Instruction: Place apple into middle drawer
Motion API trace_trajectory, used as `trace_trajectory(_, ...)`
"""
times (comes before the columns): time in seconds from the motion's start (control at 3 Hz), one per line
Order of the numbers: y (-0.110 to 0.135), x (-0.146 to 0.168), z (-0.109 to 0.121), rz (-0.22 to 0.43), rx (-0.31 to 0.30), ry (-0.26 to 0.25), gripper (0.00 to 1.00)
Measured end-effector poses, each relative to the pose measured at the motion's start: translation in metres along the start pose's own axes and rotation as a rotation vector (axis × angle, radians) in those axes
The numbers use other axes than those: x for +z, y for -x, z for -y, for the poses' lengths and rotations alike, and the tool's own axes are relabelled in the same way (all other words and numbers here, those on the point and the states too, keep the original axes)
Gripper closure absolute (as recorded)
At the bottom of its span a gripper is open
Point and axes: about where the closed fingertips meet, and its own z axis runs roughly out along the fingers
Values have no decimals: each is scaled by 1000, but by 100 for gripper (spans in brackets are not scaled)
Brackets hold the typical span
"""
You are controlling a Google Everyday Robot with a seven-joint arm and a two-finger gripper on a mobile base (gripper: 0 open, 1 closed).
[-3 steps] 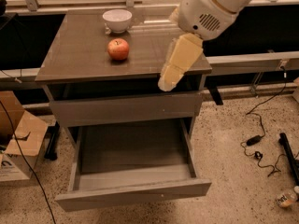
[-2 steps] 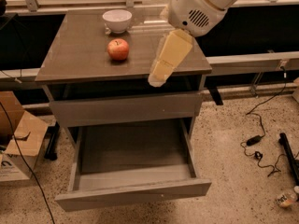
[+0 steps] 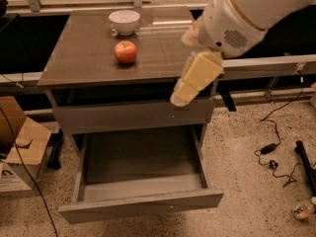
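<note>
The red apple [image 3: 125, 52] sits on the brown cabinet top [image 3: 84, 58], just in front of a white bowl [image 3: 124, 21]. My gripper [image 3: 181, 98], pale yellow, hangs from the large white arm [image 3: 237, 19] over the cabinet's front right edge. It is to the right of the apple, apart from it, and holds nothing that I can see. Below a closed drawer front [image 3: 123, 116], a drawer [image 3: 140, 174] is pulled out, and its inside looks empty.
A cardboard box [image 3: 19, 142] stands on the floor at the left. Black cables [image 3: 276, 157] and a dark bar [image 3: 306, 164] lie on the speckled floor at the right. A rail runs behind the cabinet.
The gripper first swung a little left towards the apple, then came back right and lower, to the cabinet's front edge. The apple, bowl and drawer have not moved.
</note>
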Motion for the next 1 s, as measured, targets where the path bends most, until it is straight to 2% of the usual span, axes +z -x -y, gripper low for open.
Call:
trace_trajectory(0.33, 4, 0, 1, 3, -6, -1, 0)
trace_trajectory(1.0, 2, 8, 8, -12, -26, 2, 0)
